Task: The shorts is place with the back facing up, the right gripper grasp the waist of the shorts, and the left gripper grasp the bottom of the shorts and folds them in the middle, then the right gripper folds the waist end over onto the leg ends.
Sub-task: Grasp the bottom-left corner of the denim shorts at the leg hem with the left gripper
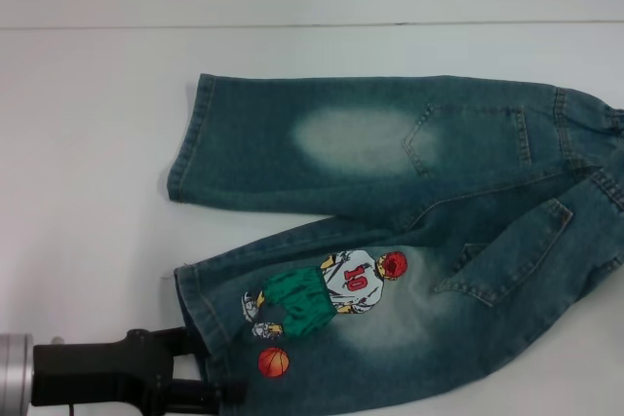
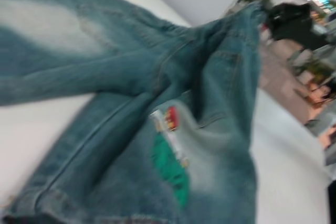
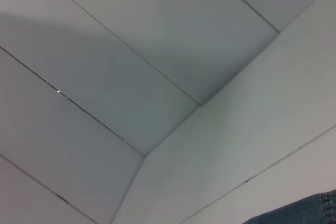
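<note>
Head view: faded denim shorts [image 1: 409, 241] lie flat, left gripper [image 1: 210, 377] at hem.

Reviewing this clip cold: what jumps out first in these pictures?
The shorts dominate: washed denim spread flat across the white table, back pockets up, waist toward the robot's right. On the nearer leg sits a cartoon basketball player print with an orange ball by the hem. The left hand reaches in at that nearer leg hem; in the left wrist view the right hand shows dark at the waist end.
</note>
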Controlling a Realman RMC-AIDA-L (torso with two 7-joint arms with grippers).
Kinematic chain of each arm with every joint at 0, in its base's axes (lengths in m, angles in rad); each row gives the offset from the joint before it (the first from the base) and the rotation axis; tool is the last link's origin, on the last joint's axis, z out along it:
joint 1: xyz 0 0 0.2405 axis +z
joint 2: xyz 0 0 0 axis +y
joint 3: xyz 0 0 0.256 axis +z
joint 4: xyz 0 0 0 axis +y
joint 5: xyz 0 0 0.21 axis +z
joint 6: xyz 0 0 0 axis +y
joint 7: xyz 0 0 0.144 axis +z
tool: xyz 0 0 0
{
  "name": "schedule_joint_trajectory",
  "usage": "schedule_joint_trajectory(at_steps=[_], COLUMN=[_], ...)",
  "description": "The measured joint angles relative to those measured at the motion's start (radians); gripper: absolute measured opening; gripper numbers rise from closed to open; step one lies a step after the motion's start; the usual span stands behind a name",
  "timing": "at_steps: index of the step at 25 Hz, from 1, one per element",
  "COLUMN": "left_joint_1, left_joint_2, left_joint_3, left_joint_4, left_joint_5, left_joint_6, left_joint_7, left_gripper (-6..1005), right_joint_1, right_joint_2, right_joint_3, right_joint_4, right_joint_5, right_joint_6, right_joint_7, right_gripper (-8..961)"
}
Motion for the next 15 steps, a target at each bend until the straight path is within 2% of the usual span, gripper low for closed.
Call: schedule_joint_trajectory(at_steps=[3, 9, 15], left_joint_1=[0.003, 0.016, 0.005], left_joint_2=[-0.002, -0.004, 0.001], left_joint_3=[0.001, -0.004, -0.044], left_joint_4=[-0.002, -0.004, -0.027], left_joint_5=[0.001, -0.007, -0.01], left_joint_6=[-0.015, 0.043, -0.015], left_joint_7=[0.002, 0.056, 0.026], left_gripper=[898, 887, 850], right_joint_1=[-0.001, -0.003, -0.008], right_joint_2=[0.001, 0.001, 0.002], right_joint_3=[0.0, 0.0, -0.001], right_joint_4=[0.0, 0.0, 0.0], right_joint_5=[0.0, -0.004, -0.004], right_joint_6=[-0.001, -0.011, -0.021], right_joint_7=[-0.003, -0.003, -0.005], right_gripper=[72, 74, 76])
